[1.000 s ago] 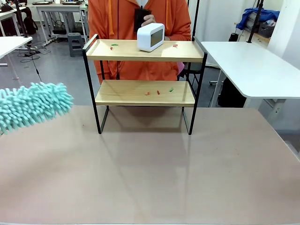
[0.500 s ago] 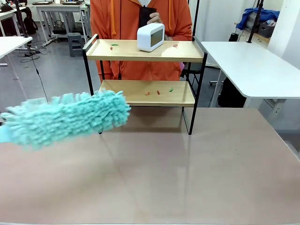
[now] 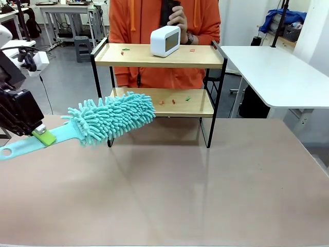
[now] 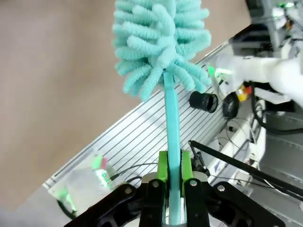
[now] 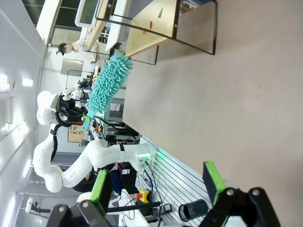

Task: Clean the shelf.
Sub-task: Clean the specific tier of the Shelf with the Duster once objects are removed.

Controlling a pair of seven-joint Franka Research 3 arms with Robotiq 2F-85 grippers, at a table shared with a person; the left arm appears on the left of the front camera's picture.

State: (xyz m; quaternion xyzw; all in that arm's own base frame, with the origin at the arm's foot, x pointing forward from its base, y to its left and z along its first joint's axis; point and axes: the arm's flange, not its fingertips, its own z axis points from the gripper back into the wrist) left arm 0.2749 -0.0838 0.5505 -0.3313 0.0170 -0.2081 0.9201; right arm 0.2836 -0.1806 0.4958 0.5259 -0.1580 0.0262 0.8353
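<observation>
Left gripper (image 3: 44, 136): black, hanging low over the left side of the brown table (image 3: 216, 195), fingers pointing right and steeply down. Its jaws are pinching flat against the handle of a turquoise duster (image 3: 114, 117). In the left wrist view the green pads (image 4: 162, 166) are pressing both sides of the thin handle, with the gripper (image 4: 174, 172) closed as far as the handle allows.

Duster: sloping up from the near left toward the far right, clear of the tabletop. Its fluffy head (image 4: 160, 42) is lying across the left front leg and left end of the lower board as seen from the front. I cannot tell whether it is touching them. In the right wrist view the duster (image 5: 107, 85) is showing beyond a bent white arm.

The shelf (image 3: 139, 56): standing at the far middle of the table, on four black legs. Small red and green scraps (image 3: 173, 101) are lying on both boards. A white box-shaped device (image 3: 165, 40) is sitting on the top board.

Person's hand (image 3: 179, 17): behind the shelf, in an orange sleeve, holding a dark object at chest height.

Right gripper (image 5: 156, 182): hovering over the table's near side, jaws spread wide, holding nothing. The shelf (image 5: 142, 35) is well beyond it.
</observation>
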